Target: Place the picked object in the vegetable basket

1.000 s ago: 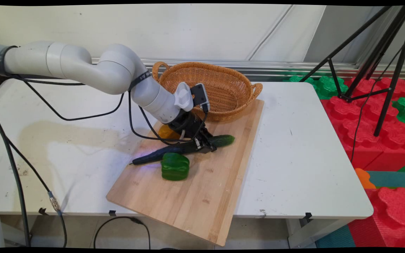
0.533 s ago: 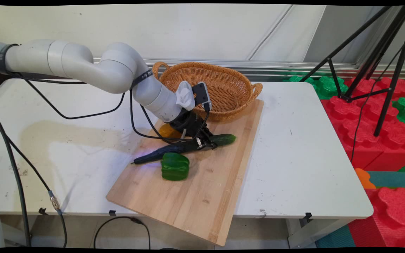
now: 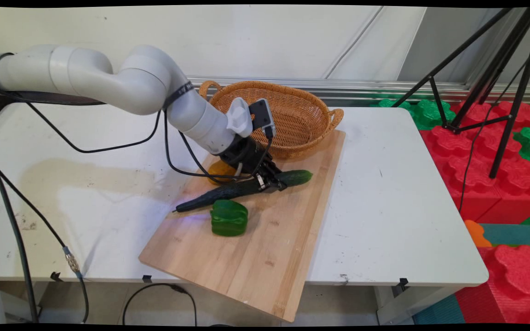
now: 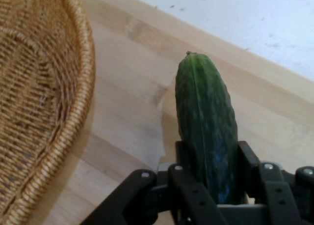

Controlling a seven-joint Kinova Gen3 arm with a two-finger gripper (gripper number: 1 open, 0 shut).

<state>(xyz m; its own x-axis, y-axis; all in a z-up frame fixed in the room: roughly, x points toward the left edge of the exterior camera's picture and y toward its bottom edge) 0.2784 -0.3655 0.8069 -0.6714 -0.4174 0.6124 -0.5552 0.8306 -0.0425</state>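
Main view, left to right: we see the green pepper (image 3: 229,218) on the cutting board (image 3: 265,257), and our gripper (image 3: 272,183) clamped on the cucumber (image 3: 242,189), whose right end is tilted up off the board. Just behind sits the wicker basket (image 3: 292,110). Hand view: basket (image 4: 39,102) left, cucumber (image 4: 206,131) squeezed between both fingers (image 4: 182,183).

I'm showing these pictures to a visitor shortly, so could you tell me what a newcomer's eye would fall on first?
First, the long cucumber clamped in the black gripper above the wooden cutting board, its right end raised. Next, the green bell pepper on the board just in front of it, and the woven basket at the board's far end.
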